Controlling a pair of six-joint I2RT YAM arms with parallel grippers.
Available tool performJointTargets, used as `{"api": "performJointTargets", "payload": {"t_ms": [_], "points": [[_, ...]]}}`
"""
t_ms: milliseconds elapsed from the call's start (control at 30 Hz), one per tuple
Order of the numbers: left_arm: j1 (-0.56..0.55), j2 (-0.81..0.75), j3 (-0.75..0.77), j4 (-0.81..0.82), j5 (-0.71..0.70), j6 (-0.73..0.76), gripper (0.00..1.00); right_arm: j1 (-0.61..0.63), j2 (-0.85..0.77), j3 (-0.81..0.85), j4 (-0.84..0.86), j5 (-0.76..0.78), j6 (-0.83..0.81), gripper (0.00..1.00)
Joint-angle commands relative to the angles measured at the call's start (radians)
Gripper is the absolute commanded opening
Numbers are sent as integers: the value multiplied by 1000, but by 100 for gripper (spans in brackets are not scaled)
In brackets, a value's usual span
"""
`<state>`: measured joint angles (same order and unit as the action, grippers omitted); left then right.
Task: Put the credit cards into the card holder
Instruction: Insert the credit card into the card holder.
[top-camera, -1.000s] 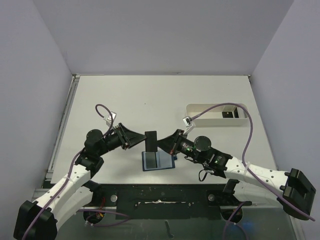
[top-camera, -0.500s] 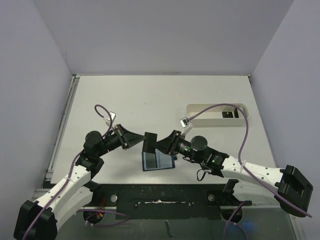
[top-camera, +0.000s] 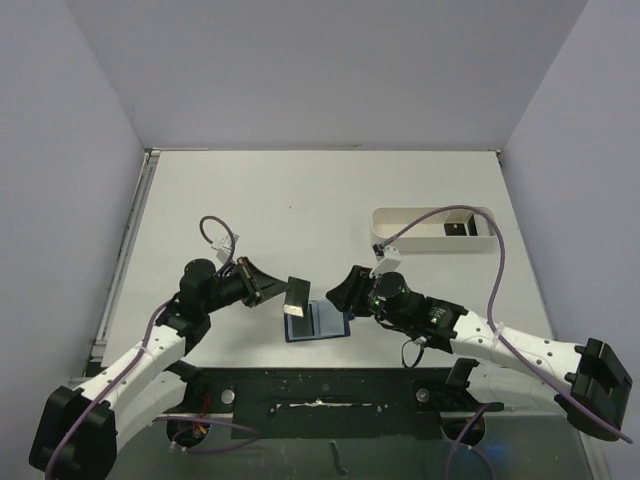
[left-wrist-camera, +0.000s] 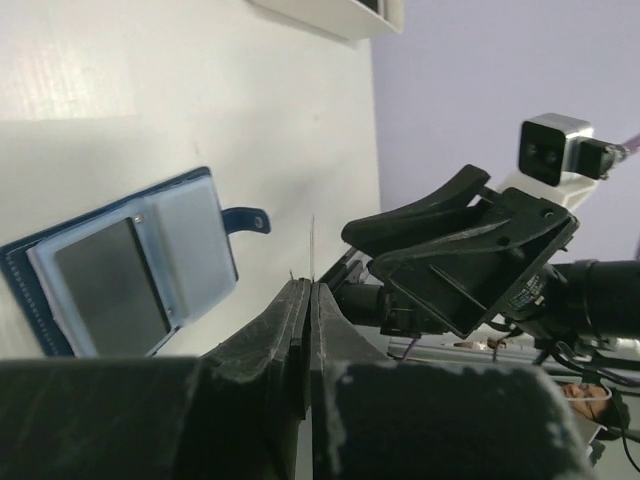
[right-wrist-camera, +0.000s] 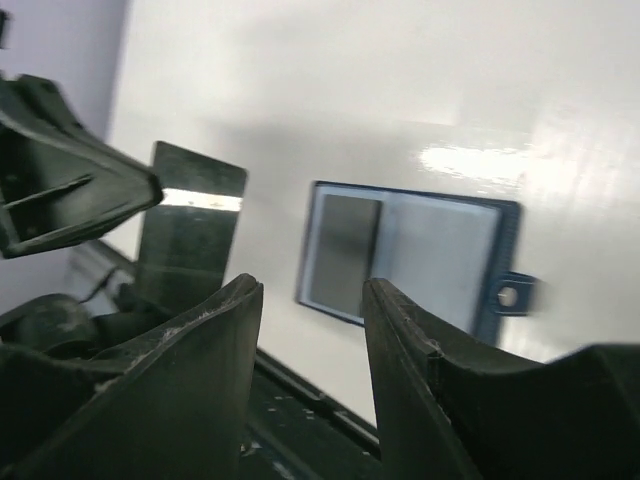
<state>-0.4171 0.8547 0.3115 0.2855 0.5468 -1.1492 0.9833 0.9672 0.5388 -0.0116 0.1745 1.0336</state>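
Observation:
The card holder lies open near the table's front edge, lighter blue inside, with one dark card in its left slot. It also shows in the left wrist view, snap tab to the right. My left gripper is shut on a dark credit card, held tilted just above the holder's left edge; the card is edge-on in the left wrist view and flat in the right wrist view. My right gripper is open and empty, just right of the holder. More dark cards lie in the white tray.
The white oval tray stands at the back right of the table. Purple cables loop above both arms. The black base rail runs along the table's near edge, close to the card holder.
The card was between both grippers. My right gripper has drawn back to the right and stands open. My left gripper has carried the card down and tilted it over the holder.

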Motion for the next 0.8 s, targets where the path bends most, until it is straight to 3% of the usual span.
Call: {"api": "performJointTargets", "payload": {"t_ms": [0, 267, 767], "points": [[0, 46, 40, 2, -31, 43, 0, 4, 88, 131, -253, 163, -119, 45], [-9, 163, -24, 171, -74, -14, 0, -31, 259, 217, -275, 189, -209, 44], [-31, 343, -78, 359, -91, -36, 0, -104, 411, 148, -80, -17, -256, 41]]}}
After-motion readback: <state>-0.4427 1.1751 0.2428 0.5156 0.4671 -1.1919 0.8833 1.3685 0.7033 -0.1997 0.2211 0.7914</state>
